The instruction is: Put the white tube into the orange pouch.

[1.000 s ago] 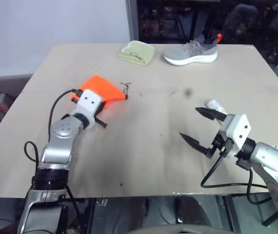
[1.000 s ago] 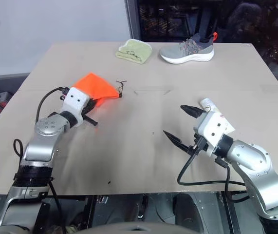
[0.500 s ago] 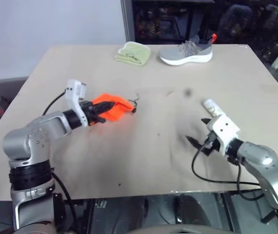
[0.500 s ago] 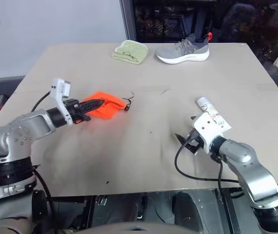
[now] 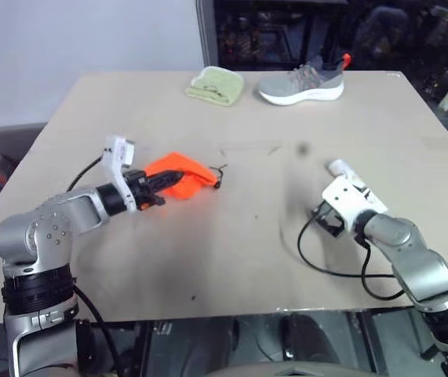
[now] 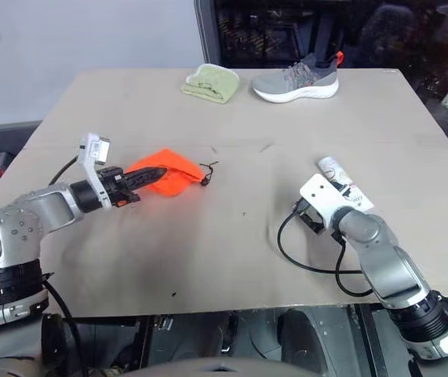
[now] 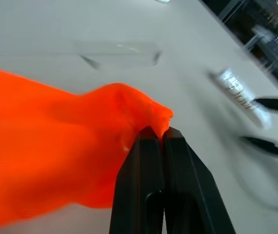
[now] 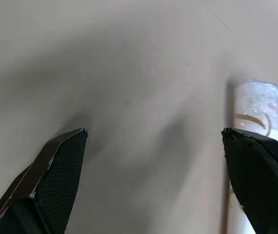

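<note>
The right gripper (image 8: 153, 161) has come down, fingers spread, beside the white tube (image 8: 255, 109) to grasp it, while the left gripper (image 7: 159, 134) pinches the orange pouch (image 7: 56, 146) ready.

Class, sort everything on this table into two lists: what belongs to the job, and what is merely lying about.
Job: white tube; orange pouch, pinched by the shut left gripper; open right gripper.
Lying about: grey sneaker; green cloth.

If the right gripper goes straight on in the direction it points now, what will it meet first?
Probably the bare table top. The right gripper is open and points forward and down at bare wood between its fingers. The white tube lies just ahead of one fingertip, so that finger may meet it; depth is unclear.
</note>
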